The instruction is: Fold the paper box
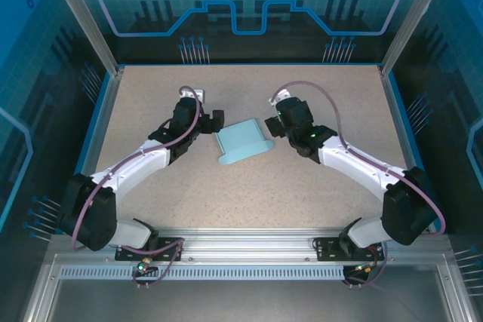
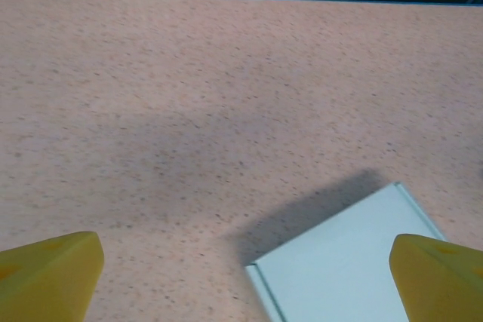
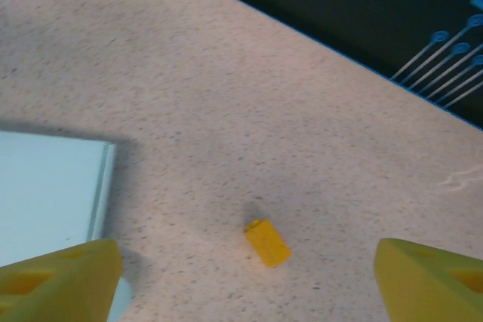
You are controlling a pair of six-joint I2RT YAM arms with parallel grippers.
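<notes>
The paper box (image 1: pixel 243 142) lies flat near the middle of the table (image 1: pixel 317 186), between my two arms. Seen from above, its long axis runs roughly from 8 o'clock to 2 o'clock, with a small tab sticking out at its 7 o'clock corner.

My left pincer (image 1: pixel 217 119) sits just beside the box at about its 10 o'clock. My right pincer (image 1: pixel 269 127) sits just beside it at about 2 o'clock. Both have their jaws spread wide and hold nothing. I cannot tell whether either one touches the card.

From my left wrist, the box fills the 5 o'clock corner, one corner of it reaching in between my fingers and its far side running under the finger (image 2: pixel 441 273) on that side. From my right wrist, the box sits at 8 o'clock, next to the finger (image 3: pixel 60 277) there. A small yellow block (image 3: pixel 267 242) rests on the bare table almost dead centre between those fingers, apart from the box.

I judge the two arms about equally near, the right perhaps a shade closer. Neither pincer is centred on an edge. Each would have to slide inward, the left toward 4 o'clock and the right toward 8 o'clock, before any flap could be lifted.
</notes>
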